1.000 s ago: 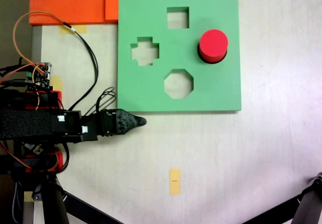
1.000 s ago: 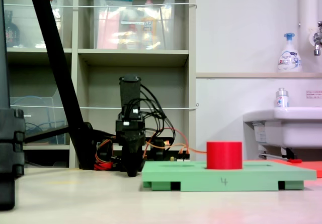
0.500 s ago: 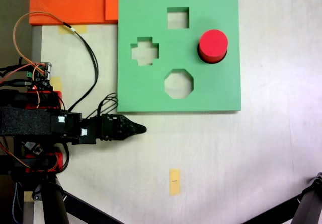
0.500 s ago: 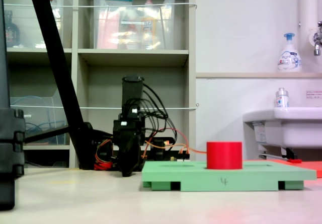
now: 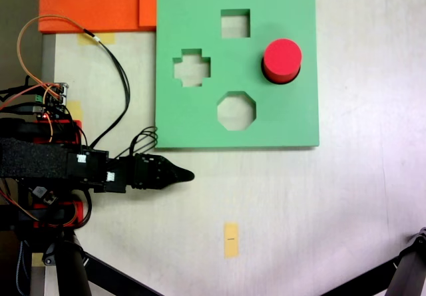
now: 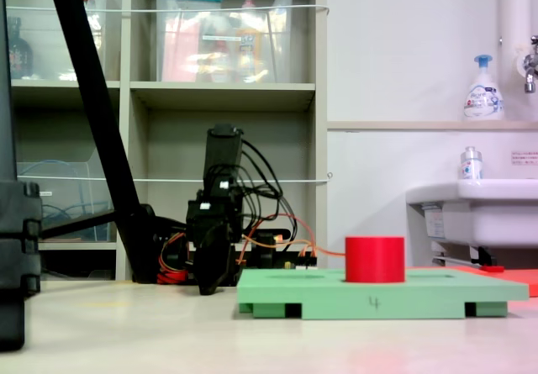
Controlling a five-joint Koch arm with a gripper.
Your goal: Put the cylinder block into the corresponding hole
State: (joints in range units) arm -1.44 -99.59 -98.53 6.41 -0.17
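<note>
I see the short bright red cylinder block (image 5: pixel 282 58) (image 6: pixel 375 259) standing upright in the round cutout (image 5: pixel 266 75) on the right side of the green square foam board (image 5: pixel 200 123) (image 6: pixel 437 294), its upper part rising above the board's surface. The black gripper (image 5: pixel 184 174) (image 6: pixel 206 286) sits low over the pale table (image 5: pixel 319 209), just off the board's near left corner and well apart from the block. Its jaws overlap, so I cannot tell their state.
</note>
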